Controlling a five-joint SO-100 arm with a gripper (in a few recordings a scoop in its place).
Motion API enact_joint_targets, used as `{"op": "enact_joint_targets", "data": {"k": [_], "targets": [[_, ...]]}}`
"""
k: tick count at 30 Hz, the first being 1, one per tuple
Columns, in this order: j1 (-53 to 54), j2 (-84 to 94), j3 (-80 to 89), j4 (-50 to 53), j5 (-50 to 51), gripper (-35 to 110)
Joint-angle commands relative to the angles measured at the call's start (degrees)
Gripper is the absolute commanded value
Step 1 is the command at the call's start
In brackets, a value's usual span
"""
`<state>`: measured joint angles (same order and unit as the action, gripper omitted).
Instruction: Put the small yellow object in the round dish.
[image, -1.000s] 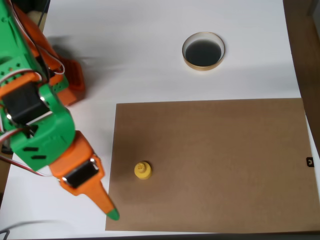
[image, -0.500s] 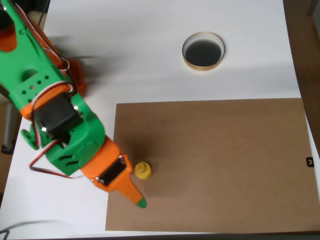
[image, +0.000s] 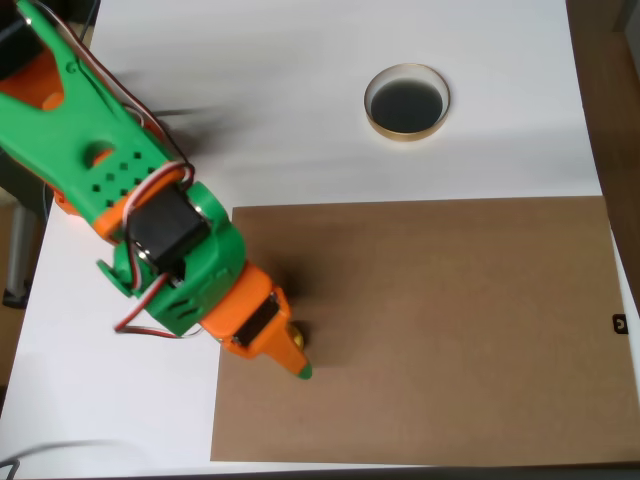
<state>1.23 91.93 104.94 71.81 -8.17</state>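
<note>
In the overhead view the green and orange arm (image: 150, 220) reaches diagonally from the upper left down toward the lower middle, its orange, green-tipped gripper (image: 285, 350) sitting directly over the small yellow object (image: 298, 340), a tiny bright yellow plastic piece of which only a sliver shows at the gripper's right edge. The fingers are stacked under the wrist from this angle, so I cannot tell whether they are spread or closed on the piece. The yellow piece lies on the brown cardboard sheet (image: 450, 320), near its left edge, on the white bench (image: 300, 150). The round dish (image: 407, 102), shallow with a tan rim and dark inside, stands on the bench above the sheet, well apart from the gripper. Compared with half a second ago, the arm has swung rightward and farther onto the sheet, now covering the yellow piece; the piece and dish have not moved.
</note>
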Motion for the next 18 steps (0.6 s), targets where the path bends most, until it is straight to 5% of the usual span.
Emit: {"op": "enact_joint_targets", "data": {"k": [1, 18], "targets": [[0.1, 0.6, -3.1, 0.4, 0.2, 30], [-2.5, -5.4, -3.2, -2.7, 3.3, 26]]}}
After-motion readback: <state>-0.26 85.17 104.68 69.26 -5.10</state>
